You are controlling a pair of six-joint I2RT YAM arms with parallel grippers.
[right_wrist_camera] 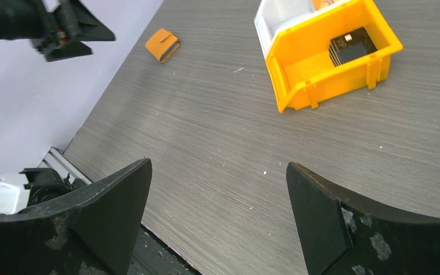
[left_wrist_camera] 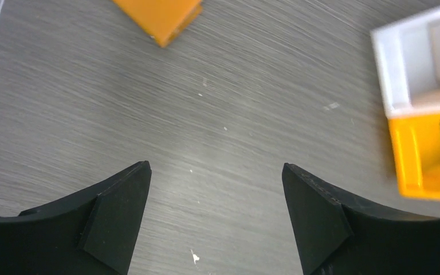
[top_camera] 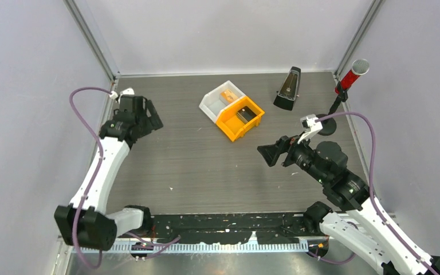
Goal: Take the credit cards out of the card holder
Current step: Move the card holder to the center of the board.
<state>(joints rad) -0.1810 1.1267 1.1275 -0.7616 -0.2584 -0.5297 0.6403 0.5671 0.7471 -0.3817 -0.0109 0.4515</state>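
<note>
The card holder (right_wrist_camera: 162, 44), a small orange folded wallet with a tab, lies closed on the table at the far left. Its corner also shows at the top of the left wrist view (left_wrist_camera: 160, 17). In the top view it is hidden under my left arm. A stack of dark credit cards (right_wrist_camera: 352, 47) lies in the orange bin (top_camera: 240, 118). My left gripper (left_wrist_camera: 216, 189) is open and empty, hovering just short of the card holder. My right gripper (right_wrist_camera: 217, 195) is open and empty above the bare table, right of centre (top_camera: 270, 153).
A white bin (top_camera: 217, 101) touches the orange bin's far side and holds an orange block-like item (top_camera: 228, 94). A metronome (top_camera: 288, 89) and a red microphone on a stand (top_camera: 352, 74) stand at the back right. Walls close in the left, back and right.
</note>
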